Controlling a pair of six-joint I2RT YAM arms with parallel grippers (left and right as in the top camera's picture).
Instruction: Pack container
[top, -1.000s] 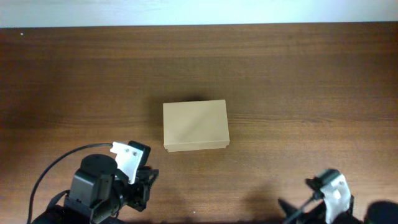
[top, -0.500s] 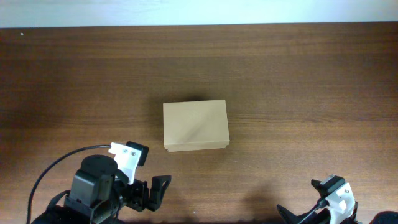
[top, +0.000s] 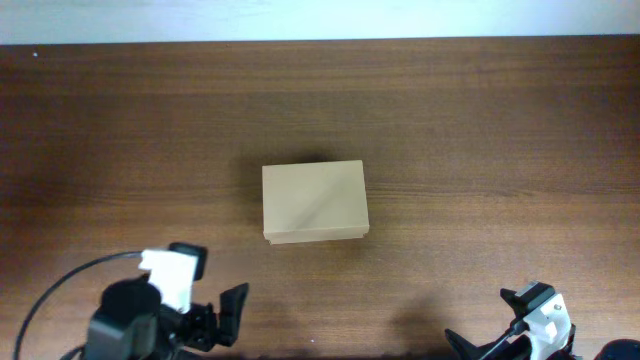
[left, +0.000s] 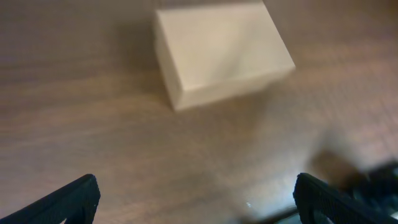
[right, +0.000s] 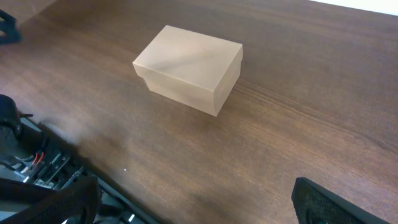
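The container (top: 315, 203) is a plain tan cardboard box with its lid down, standing mid-table. It also shows in the left wrist view as the container (left: 221, 50) and in the right wrist view as the container (right: 189, 59). My left gripper (top: 222, 318) hangs at the near edge, left of and well short of the box. It is open, and the left gripper (left: 199, 205) has only bare wood between its fingers. My right gripper (top: 490, 322) sits at the near right edge, also open. The right gripper (right: 193, 205) holds nothing.
The brown wooden table (top: 480, 130) ends at a pale strip along its far edge (top: 320, 20). A black cable (top: 55, 295) loops beside the left arm. Arm hardware with wires (right: 28, 158) lies at the near left in the right wrist view.
The left gripper's jaws have spread wide, and the arm has drawn back left toward the near edge. The right gripper has opened wider too but stayed in place. The box has not moved.
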